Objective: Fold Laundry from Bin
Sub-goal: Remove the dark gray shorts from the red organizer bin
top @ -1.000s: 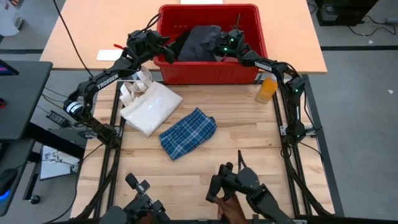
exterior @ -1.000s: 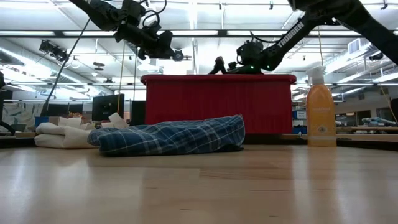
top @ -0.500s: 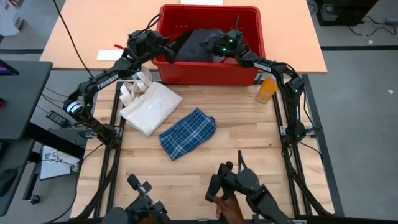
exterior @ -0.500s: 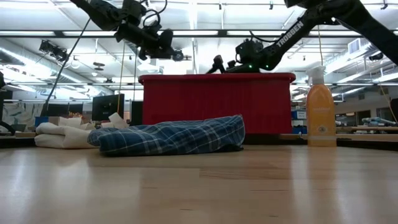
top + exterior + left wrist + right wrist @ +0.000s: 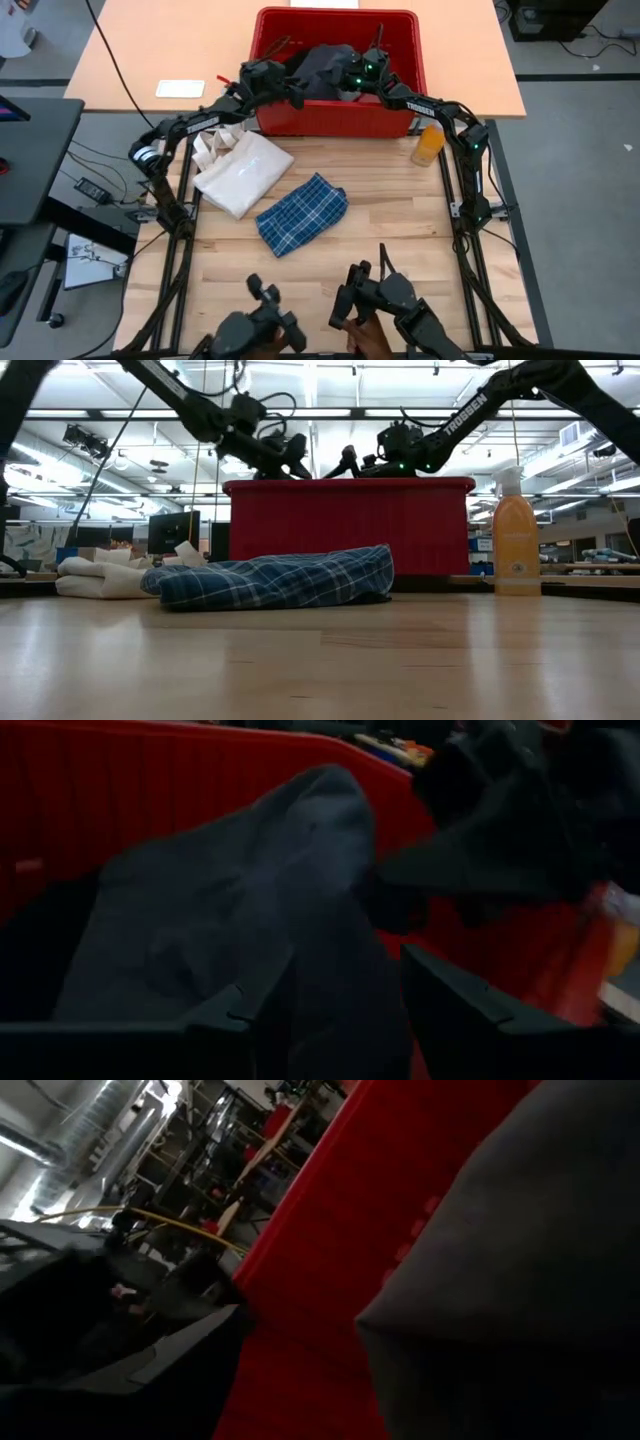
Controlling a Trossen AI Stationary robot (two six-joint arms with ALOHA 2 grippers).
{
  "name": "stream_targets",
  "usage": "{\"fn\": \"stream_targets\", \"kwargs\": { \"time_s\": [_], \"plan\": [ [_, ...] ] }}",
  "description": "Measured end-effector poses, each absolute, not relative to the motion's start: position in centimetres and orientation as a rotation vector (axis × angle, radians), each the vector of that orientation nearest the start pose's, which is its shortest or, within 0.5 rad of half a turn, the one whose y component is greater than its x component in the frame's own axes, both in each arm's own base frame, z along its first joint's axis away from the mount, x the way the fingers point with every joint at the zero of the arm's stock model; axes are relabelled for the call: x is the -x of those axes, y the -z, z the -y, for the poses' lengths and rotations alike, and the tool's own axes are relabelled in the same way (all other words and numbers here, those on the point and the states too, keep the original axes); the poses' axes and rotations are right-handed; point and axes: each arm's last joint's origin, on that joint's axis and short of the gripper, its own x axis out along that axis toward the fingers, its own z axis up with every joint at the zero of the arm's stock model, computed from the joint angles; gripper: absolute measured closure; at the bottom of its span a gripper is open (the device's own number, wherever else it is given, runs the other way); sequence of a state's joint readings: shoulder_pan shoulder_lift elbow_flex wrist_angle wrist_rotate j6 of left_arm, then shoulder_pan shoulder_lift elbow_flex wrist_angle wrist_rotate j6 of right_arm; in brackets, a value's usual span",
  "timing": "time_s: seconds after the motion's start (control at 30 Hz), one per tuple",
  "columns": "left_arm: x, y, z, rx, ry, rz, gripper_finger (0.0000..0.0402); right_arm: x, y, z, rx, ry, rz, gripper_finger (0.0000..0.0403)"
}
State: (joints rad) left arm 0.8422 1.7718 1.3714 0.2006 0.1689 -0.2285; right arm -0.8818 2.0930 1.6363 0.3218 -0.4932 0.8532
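Observation:
The red bin (image 5: 335, 14) stands at the table's far edge with a dark charcoal-grey garment (image 5: 318, 65) heaped inside. My left gripper (image 5: 296, 88) reaches in over the bin's left wall. It is open, its fingers (image 5: 250, 1010) apart just over the garment (image 5: 250, 900). My right gripper (image 5: 345, 80) reaches in from the right, open, at the heap's right side. One finger (image 5: 190, 1350) shows and grey cloth (image 5: 500, 1280) hides the other. A folded blue-and-white plaid shirt (image 5: 302, 213) lies flat on the table's middle. My left gripper's fingers stand apart, nearly level, over a fold of the charcoal garment (image 5: 335, 1010); I cannot tell whether they touch the cloth. My right gripper has the grey cloth close against one side, covering that finger; I cannot tell whether it touches.
A cream-white tote bag (image 5: 240, 170) lies left of the plaid shirt, near the bin's left corner. An orange spray bottle (image 5: 430, 143) stands by the bin's right corner. Bare wood lies in front of the shirt toward the near edge.
My left gripper has gone right and down, from above the bin, just inside its left rim, farther in, toward the charcoal garment, rolling a little as it went. Its fingers keep the same gap. The garment and my right gripper have stayed put.

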Motion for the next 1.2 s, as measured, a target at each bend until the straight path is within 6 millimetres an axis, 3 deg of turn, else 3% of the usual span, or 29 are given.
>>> {"fn": "stream_targets", "kwargs": {
  "time_s": [0.13, 0.37, 0.8, 0.93, 1.2],
  "plan": [
    [-29.6, -31.0, -32.5, 0.342, -0.661, -0.112, 0.0221, -32.3, -26.6, 36.9, -0.924, 0.4, 0.069, 0.0029],
    [-31.7, -31.2, -34.6, 0.285, -0.593, -0.322, 0.0221, -32.1, -26.9, 37.1, -0.943, 0.404, 0.107, 0.0029],
    [-32.6, -30.5, -34.8, 0.159, -0.505, -0.361, 0.0217, -32.0, -27.3, 37.3, -0.986, 0.407, 0.165, 0.0029],
    [-32.9, -30.5, -34.7, 0.199, -0.508, -0.343, 0.0193, -32.1, -27.3, 37.2, -0.985, 0.404, 0.163, 0.0029],
    [-33.6, -30.0, -34.8, 0.223, -0.59, -0.317, 0.0104, -31.6, -27.3, 37.6, -0.988, 0.417, 0.166, 0.003]
  ]
}}
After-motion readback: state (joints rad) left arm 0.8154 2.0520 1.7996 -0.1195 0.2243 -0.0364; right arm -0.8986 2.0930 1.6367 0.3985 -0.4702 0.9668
